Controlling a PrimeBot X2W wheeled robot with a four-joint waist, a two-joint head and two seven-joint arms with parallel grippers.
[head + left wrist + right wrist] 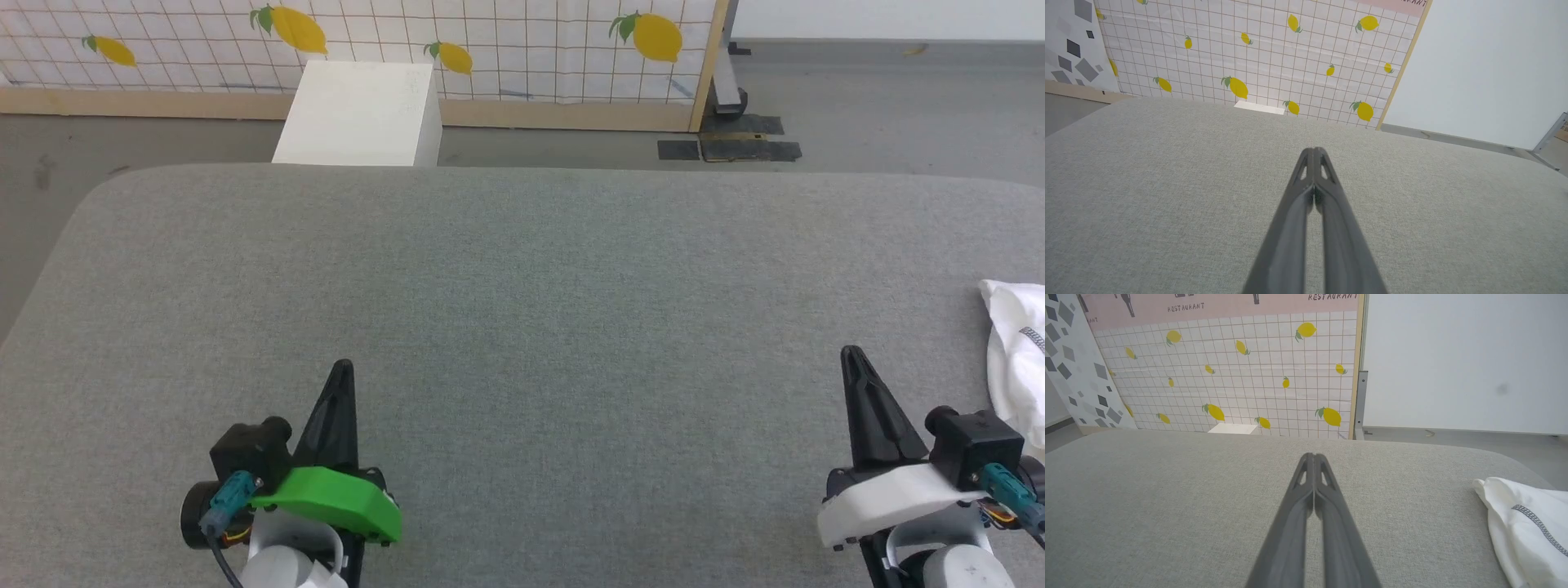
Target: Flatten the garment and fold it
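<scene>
The garment (1016,351) is a bunched white shirt with a dark grey zigzag seam, lying at the right edge of the grey table; in the right wrist view the garment (1527,531) sits at the lower right. My right gripper (853,353) is shut and empty, just left of the garment and apart from it, and its closed tips (1313,456) point across bare table. My left gripper (343,366) stands shut and empty at the lower left, far from the garment, with its closed tips (1314,150) over bare fabric.
The grey padded table (522,310) spreads wide between the two grippers. A white box (359,114) stands on the floor behind its far edge, before a lemon-print partition (490,41). Grey floor lies beyond the table on the right.
</scene>
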